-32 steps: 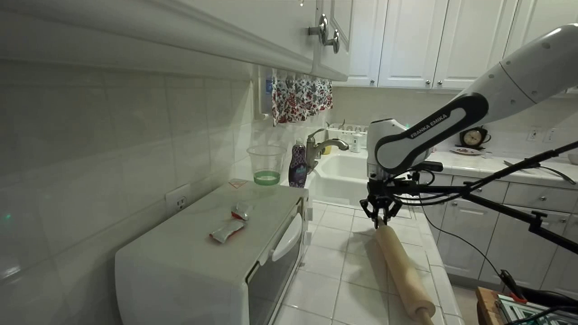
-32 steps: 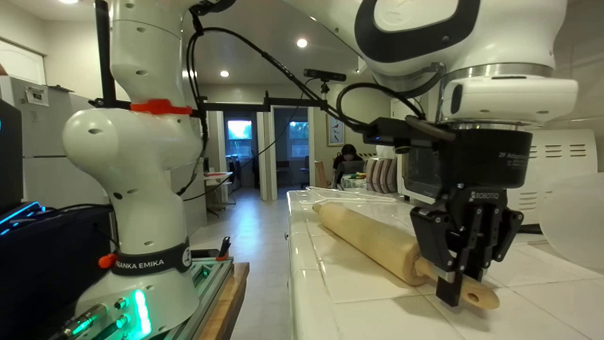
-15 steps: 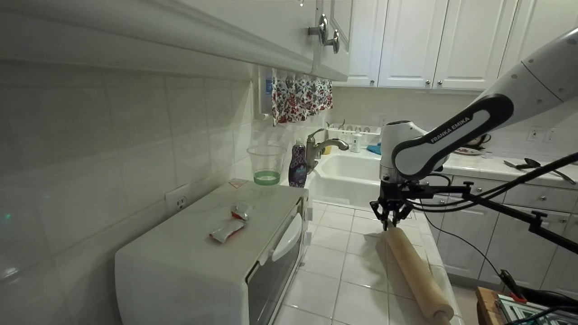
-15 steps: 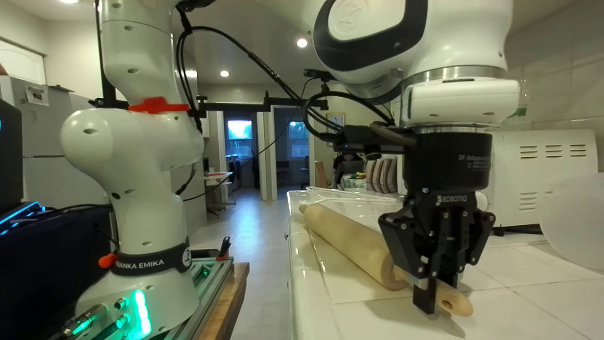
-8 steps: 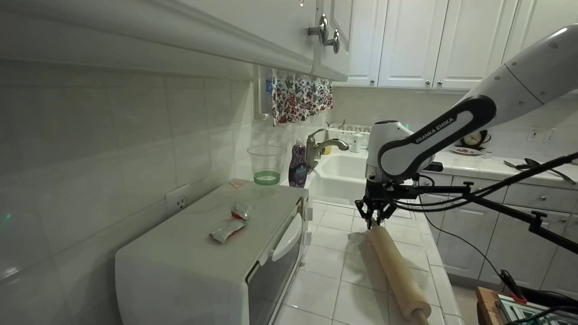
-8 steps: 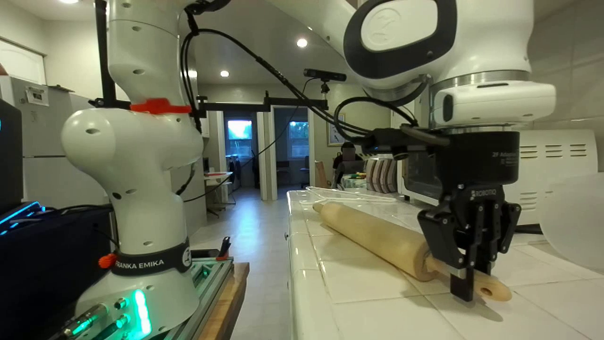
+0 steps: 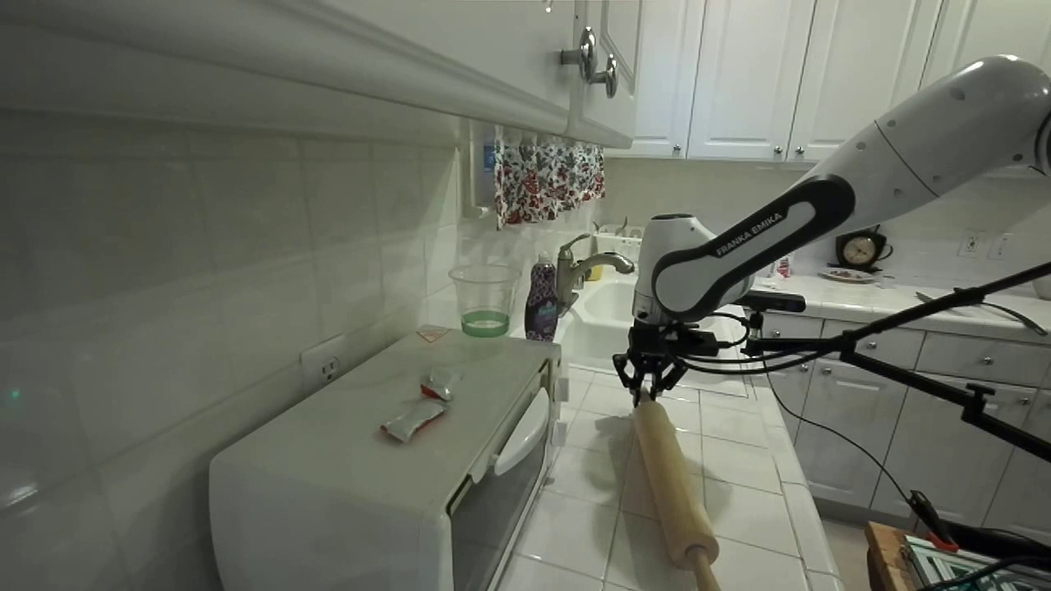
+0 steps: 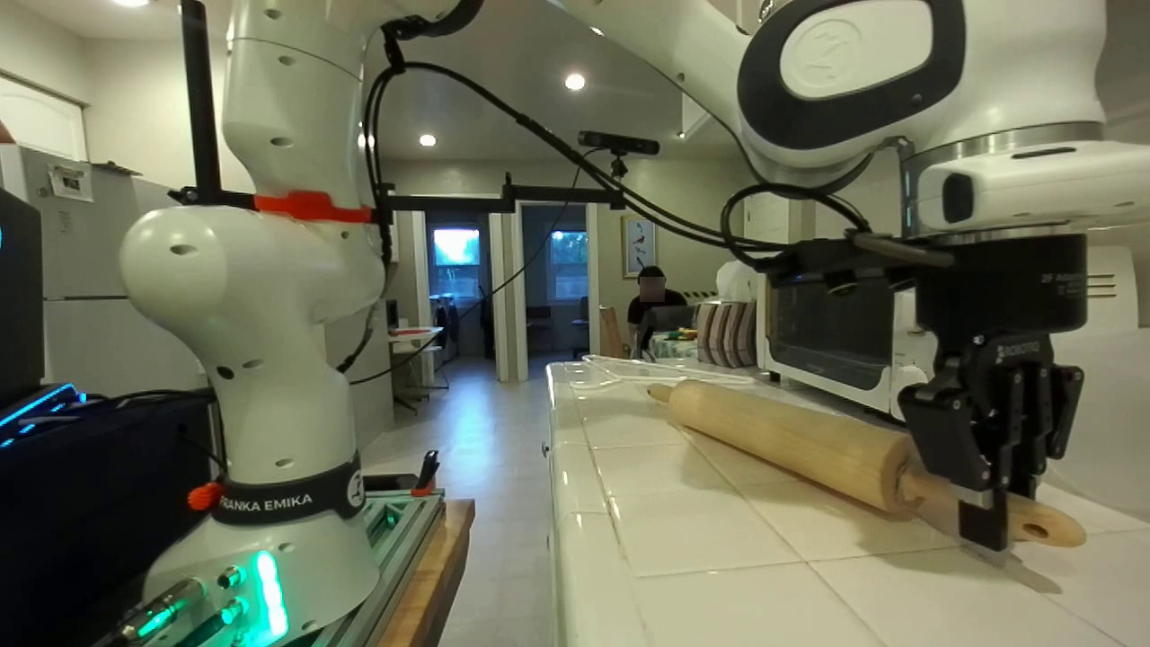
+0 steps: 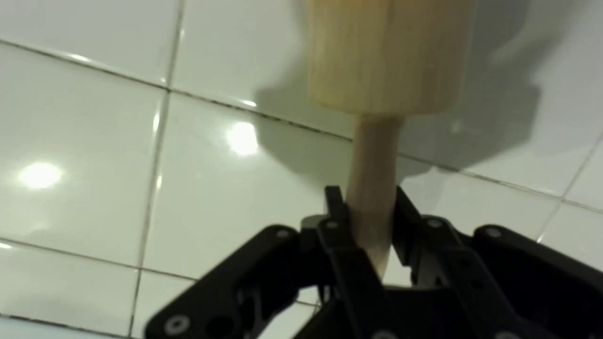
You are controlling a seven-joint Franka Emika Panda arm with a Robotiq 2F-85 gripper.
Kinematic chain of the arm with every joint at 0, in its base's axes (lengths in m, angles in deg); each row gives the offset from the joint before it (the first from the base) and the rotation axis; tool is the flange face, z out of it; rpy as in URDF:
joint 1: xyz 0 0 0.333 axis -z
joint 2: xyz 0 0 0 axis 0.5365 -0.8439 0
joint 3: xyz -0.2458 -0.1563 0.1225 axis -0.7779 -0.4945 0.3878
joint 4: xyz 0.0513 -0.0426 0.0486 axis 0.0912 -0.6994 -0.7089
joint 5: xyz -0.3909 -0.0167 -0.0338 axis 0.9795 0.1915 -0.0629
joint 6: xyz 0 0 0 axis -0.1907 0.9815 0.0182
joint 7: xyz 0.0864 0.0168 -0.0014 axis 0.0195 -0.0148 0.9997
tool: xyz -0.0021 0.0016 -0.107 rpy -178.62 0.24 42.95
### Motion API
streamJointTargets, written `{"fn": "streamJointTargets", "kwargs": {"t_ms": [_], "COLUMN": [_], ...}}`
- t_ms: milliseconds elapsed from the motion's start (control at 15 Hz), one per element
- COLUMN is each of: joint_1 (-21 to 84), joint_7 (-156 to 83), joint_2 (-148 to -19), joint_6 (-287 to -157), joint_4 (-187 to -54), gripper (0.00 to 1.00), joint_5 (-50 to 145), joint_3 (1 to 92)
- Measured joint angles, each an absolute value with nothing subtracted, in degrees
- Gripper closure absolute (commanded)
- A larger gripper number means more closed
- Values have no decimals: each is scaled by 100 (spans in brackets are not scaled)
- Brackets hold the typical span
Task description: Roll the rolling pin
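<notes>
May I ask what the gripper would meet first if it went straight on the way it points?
Probably the tiled counter; the gripper points down, closed on the rolling pin's handle, and the gap below is unclear.

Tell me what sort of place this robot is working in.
A kitchen, probably in a home, judging by the sink, the white wall cabinets and the rolling pin.

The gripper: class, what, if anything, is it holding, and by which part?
The gripper holds the rolling pin by one narrow handle, partway along, leaving the tip sticking out.
</notes>
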State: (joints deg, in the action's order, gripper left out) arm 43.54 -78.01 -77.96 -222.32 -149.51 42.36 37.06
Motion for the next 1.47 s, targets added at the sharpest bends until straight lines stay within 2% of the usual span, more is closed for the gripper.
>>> {"fn": "streamJointTargets", "kwargs": {"t_ms": [800, 867, 933, 1000, 1333, 1467], "joint_1": [4163, 4165, 4166, 4168, 4171, 4173], "joint_7": [-8223, -8224, -8225, -8225, -8216, -8145], "joint_2": [-8309, -8328, -8347, -8361, -8356, -8295], "joint_6": [-22227, -22227, -22227, -22230, -22234, -22220], "joint_4": [-14285, -14285, -14285, -14285, -14259, -14248], "gripper": [93, 48, 47, 41, 3, 0], "joint_5": [3987, 3972, 3959, 3952, 3950, 3950], "joint_3": [3738, 3732, 3725, 3721, 3708, 3707]}}
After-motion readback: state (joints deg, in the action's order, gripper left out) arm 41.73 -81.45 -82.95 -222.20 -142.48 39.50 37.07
